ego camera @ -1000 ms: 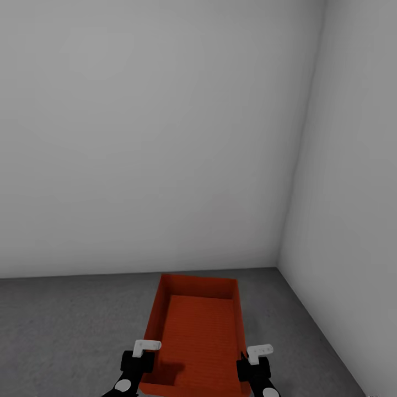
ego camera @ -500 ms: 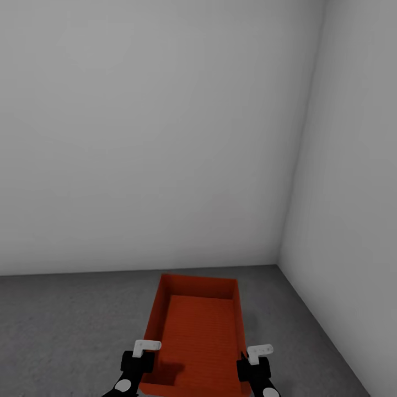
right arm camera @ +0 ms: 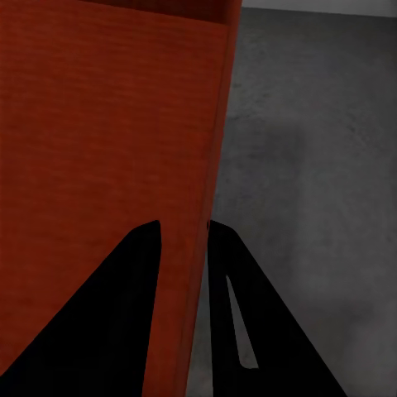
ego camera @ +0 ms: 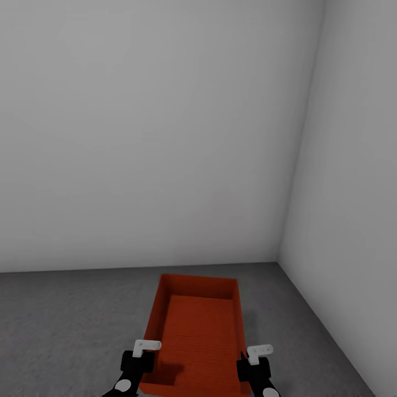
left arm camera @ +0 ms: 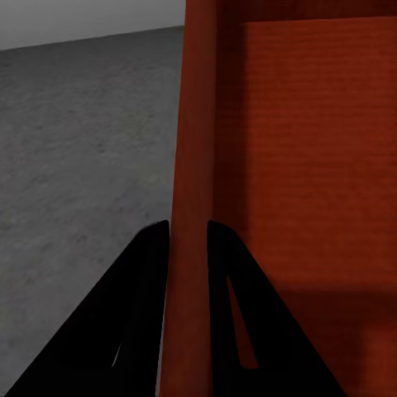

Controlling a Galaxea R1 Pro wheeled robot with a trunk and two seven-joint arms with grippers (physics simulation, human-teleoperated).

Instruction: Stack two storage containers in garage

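Between my two grippers sits the box [ego camera: 196,336] — left gripper [left arm camera: 188,236] and right gripper [right arm camera: 184,236] each pinch a side wall, above the concrete floor [ego camera: 66,325].

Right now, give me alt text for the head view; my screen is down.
An orange-red storage container is gripped on both side walls by the left gripper and right gripper, above the grey concrete floor in a corner of plain white walls.
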